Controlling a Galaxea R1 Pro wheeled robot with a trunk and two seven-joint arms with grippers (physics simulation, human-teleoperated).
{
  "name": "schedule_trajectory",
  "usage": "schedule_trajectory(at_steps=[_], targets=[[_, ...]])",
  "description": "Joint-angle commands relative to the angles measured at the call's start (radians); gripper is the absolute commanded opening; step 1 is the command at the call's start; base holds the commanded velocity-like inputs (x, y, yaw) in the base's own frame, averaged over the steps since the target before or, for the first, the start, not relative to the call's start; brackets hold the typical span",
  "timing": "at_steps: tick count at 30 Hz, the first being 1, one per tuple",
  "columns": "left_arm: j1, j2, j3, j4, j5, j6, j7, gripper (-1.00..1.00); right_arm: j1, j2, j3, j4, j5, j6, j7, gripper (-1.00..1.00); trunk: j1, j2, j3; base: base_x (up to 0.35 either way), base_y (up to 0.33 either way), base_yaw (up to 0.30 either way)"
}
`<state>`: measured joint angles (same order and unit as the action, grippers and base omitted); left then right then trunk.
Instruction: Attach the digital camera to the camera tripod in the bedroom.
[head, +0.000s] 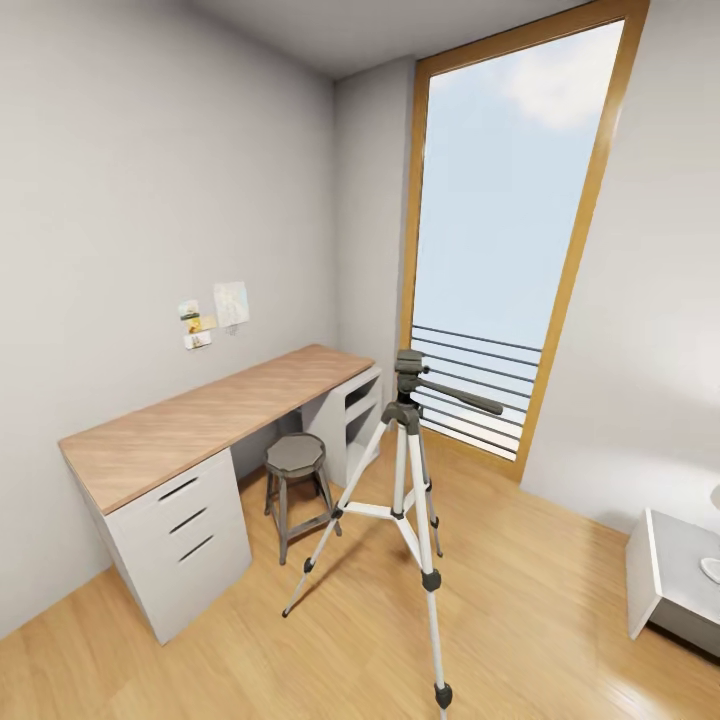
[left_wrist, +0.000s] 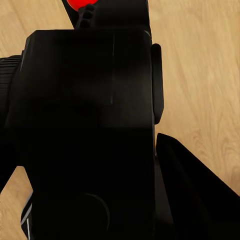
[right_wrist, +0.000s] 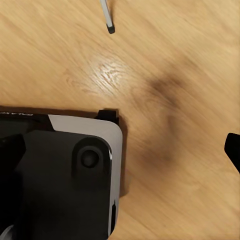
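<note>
Head view: camera tripod (head: 405, 480) stands upright on the light wood plank floor (head: 520, 600) in the bedroom, legs spread, dark grey head bare, black pan handle (head: 462, 396) pointing toward the tall wood-framed window (head: 505, 230). To its left, a grey octagonal stool (head: 295, 470) tucked by the white desk, wood tabletop (head: 215, 415) carrying nothing visible. White-grey nightstand (head: 672, 575) at right edge. Left wrist view: digital camera (left_wrist: 85, 130) sits very close to the lens, black body with red dot (left_wrist: 80, 4) at one end, floor behind it; judged held in the left gripper's jaws, closed on the body, though the pads themselves are too dark to separate from it. Right wrist view: floor, one tripod foot (right_wrist: 110, 27), part of the robot's own black-and-white body (right_wrist: 75, 175); jaw state cannot be told. Step in hand, by judgement: carry/approach with camera, tripod within near reach ahead. Next move calls for raising the left arm, levelling the camera base over the tripod head, and lowering squarely; risk of nudging the pan handle or a leg.
</note>
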<state>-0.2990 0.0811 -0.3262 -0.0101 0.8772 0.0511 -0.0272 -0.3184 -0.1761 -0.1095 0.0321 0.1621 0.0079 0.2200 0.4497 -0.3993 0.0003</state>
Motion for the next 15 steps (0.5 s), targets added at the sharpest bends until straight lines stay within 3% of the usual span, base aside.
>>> schedule_trajectory(at_steps=[1,15], targets=[[0.0,0.0,-0.008,-0.001,0.007,0.004,-0.002,-1.0,-0.001,0.0,-0.009,0.002,0.01,0.0,0.002,1.0,0.0,-0.001,0.0,0.0,0.0,0.0],[0.0,0.002,-0.007,0.001,0.01,0.004,-0.002,-1.0,-0.001,-0.003,-0.009,0.002,0.01,0.0,0.004,1.0,0.0,-0.001,0.0,0.0,0.0,0.0]])
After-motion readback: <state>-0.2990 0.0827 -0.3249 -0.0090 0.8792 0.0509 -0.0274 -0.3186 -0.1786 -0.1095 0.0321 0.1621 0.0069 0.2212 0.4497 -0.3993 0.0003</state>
